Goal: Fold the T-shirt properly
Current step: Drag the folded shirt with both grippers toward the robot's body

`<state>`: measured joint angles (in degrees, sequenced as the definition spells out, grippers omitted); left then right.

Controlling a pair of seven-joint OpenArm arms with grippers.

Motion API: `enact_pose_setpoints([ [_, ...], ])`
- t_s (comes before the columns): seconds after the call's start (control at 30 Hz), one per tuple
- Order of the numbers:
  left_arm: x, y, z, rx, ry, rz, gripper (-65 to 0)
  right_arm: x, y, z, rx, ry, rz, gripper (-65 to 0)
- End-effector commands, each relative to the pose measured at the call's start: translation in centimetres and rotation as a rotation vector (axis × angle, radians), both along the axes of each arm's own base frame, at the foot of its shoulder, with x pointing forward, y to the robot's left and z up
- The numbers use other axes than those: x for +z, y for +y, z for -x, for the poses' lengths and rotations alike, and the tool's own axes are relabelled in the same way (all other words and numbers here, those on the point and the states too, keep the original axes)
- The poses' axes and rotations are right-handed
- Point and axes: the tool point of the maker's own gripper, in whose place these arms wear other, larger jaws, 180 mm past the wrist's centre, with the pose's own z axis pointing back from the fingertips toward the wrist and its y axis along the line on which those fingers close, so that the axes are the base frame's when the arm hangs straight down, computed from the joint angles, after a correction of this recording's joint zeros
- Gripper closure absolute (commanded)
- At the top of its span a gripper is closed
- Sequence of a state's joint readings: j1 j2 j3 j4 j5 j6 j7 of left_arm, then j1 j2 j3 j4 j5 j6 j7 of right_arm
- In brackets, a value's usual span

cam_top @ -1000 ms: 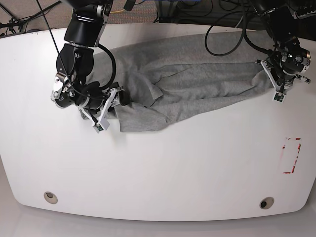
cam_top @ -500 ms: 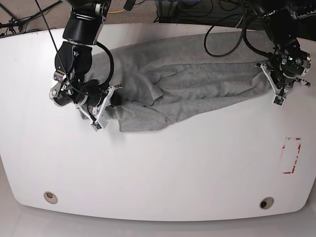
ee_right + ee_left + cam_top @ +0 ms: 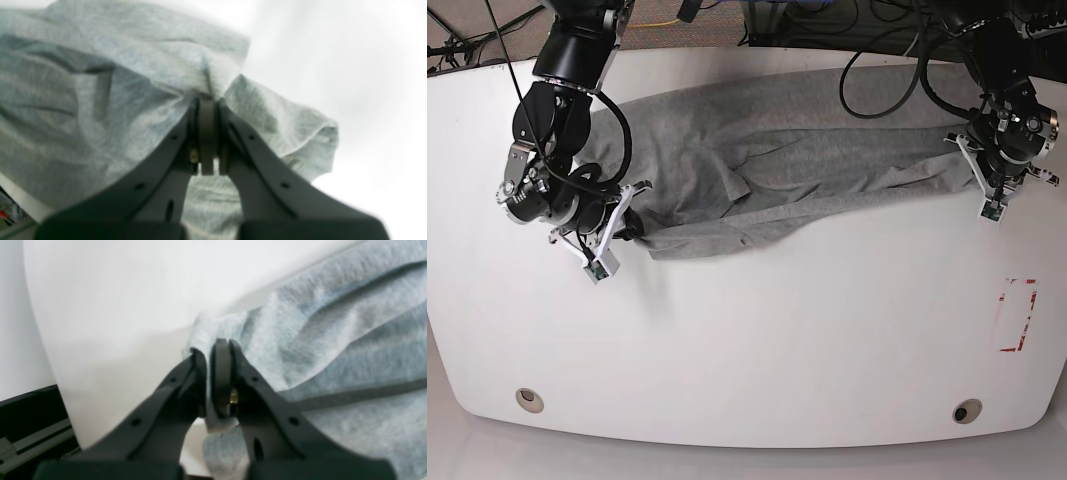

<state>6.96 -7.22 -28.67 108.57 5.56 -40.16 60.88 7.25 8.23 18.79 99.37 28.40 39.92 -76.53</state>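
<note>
The grey T-shirt (image 3: 807, 150) lies crumpled and stretched sideways across the back of the white table (image 3: 757, 340). In the base view my right gripper (image 3: 630, 226) is at the shirt's left end and my left gripper (image 3: 980, 172) at its right end. The right wrist view shows the right gripper (image 3: 207, 100) shut on a bunched fold of the T-shirt (image 3: 100, 100). In the left wrist view the left gripper (image 3: 216, 347) is shut on an edge of the T-shirt (image 3: 333, 340), with cloth pinched between its fingers.
A red-outlined rectangle (image 3: 1017, 315) is marked on the table at the right. Two round holes (image 3: 528, 399) (image 3: 967, 411) sit near the front edge. Black cables (image 3: 897, 80) hang over the table's back edge behind the shirt.
My right gripper has shut on the shirt's left end and drawn it leftwards, pulling the cloth longer and flatter. The left gripper has kept its grip and hardly moved.
</note>
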Motion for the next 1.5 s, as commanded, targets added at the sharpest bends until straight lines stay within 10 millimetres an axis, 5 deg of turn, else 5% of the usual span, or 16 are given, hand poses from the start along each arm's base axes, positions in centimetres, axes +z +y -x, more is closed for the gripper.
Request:
enact_pose_setpoints([
  [0.0,1.4,0.8,-0.6,0.001,-0.037,-0.029,0.0,1.9,-1.1,-0.1,-0.028,-0.069,0.007,0.0],
  [0.23,1.3,3.3,1.4,0.083,-0.024,-0.044,0.0,1.1,-2.4,2.4,-0.082,-0.034,-0.071,0.0],
  [0.7,0.3,4.2,3.7,0.090,0.037,-0.069,0.0,-1.7,-3.7,7.3,-0.125,0.074,-0.118,0.0],
  [1.47,-1.6,5.0,7.5,0.080,0.156,-0.100,0.0,-2.7,-6.4,9.6,-0.124,0.136,-0.031,0.0],
])
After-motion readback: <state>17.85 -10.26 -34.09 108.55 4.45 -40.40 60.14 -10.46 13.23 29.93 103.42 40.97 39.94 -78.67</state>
